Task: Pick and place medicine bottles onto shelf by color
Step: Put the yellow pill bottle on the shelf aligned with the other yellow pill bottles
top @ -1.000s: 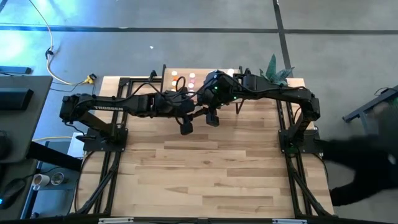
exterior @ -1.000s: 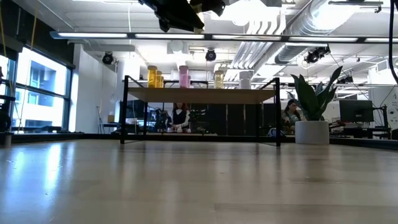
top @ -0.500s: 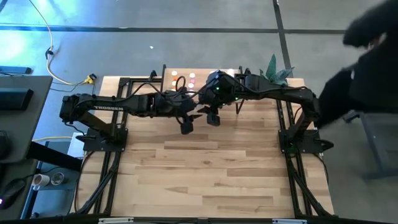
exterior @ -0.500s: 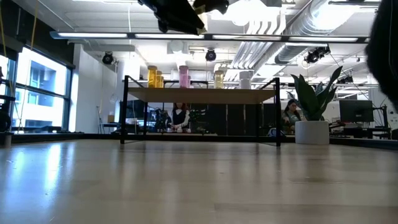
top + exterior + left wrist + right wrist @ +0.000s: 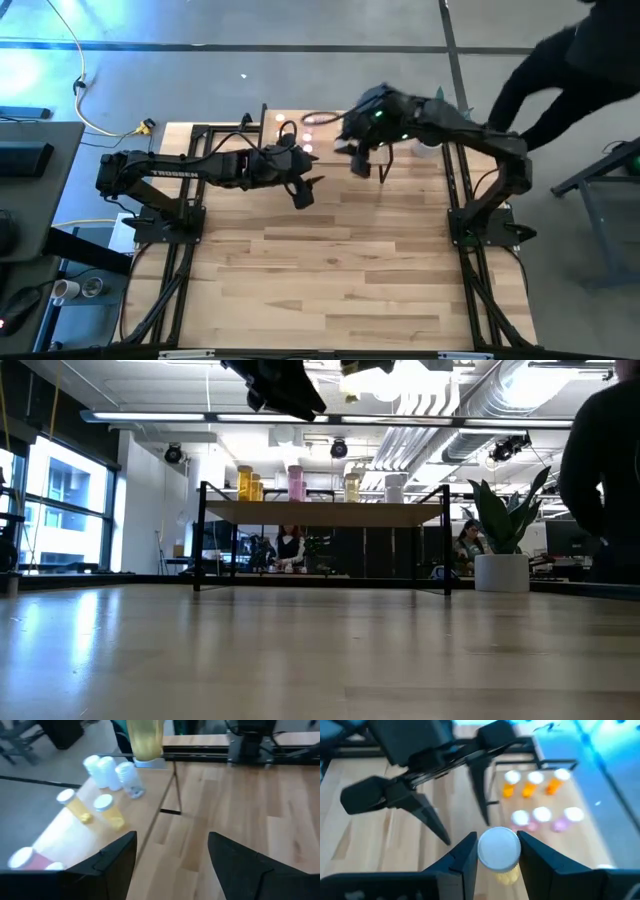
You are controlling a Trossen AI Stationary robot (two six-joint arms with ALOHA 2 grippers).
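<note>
Yellow bottle (image 5: 500,857) sits pinched in the right claw (image 5: 496,851), probably shelf-bound (image 5: 290,122); left claw (image 5: 172,852) gapes empty, frame centre.

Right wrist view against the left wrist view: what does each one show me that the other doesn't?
Only the right wrist view shows the right gripper shut on a yellow bottle, the left gripper open ahead of it, and orange bottles. Only the left wrist view shows the clear bottles and two yellow bottles standing loose on the shelf. Both show the shelf, its bottles and the wooden table.
</note>
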